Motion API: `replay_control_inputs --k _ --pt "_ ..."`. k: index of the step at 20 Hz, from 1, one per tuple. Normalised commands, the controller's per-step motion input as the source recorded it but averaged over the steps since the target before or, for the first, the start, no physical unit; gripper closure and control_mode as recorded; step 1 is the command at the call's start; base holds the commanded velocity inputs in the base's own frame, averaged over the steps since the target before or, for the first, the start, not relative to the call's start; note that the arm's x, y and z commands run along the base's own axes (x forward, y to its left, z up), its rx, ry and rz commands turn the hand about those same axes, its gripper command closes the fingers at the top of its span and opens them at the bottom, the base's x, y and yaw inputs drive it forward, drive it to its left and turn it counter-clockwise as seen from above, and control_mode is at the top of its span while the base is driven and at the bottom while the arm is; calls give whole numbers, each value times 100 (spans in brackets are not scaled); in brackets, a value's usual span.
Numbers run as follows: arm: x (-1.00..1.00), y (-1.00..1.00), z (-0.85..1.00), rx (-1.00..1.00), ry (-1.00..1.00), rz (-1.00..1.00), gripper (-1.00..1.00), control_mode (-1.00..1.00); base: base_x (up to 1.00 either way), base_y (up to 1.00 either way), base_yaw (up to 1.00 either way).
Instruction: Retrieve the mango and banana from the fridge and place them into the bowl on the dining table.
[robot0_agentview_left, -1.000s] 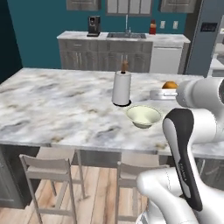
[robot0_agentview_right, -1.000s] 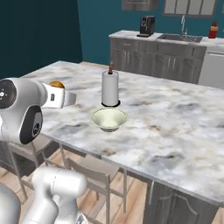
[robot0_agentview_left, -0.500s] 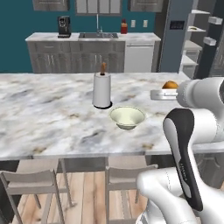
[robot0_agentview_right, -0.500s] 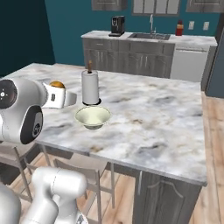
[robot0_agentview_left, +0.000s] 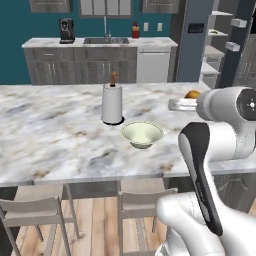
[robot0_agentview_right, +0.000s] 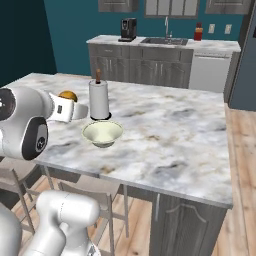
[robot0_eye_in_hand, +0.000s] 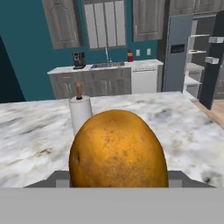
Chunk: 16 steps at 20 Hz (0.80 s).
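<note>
Left base view looks forward and down from behind the arm over the dining table (robot0_agentview_left: 60, 145), kitchen counter (robot0_agentview_left: 100, 42) beyond. Right base view covers the same table from another angle. Both share the bowl (robot0_agentview_left: 142, 134) and paper towel roll (robot0_agentview_left: 112, 104). Hand view sits close behind the mango (robot0_eye_in_hand: 118, 151), facing the counter.

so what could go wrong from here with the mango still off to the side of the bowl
1. The mango, carried in the pincer, sits beside the bowl rather than over it; released now, it would likely land on the dining table and roll.
2. The paper towel roll stands close behind the bowl, so a sideways swing could knock it over.
3. The mango fills the hand view, which may make aiming harder.
</note>
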Motion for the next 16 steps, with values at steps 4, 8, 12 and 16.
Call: replay_control_inputs --k 4,8,12,16 --pt "32 3 -9 0 0 0 100 -100 0 0 0" --pt "36 0 -27 0 6 0 100 -100 0 0 0" --pt "36 1 -48 0 9 0 100 -100 0 0 0" --pt "46 0 -50 0 8 0 100 -100 0 0 0"
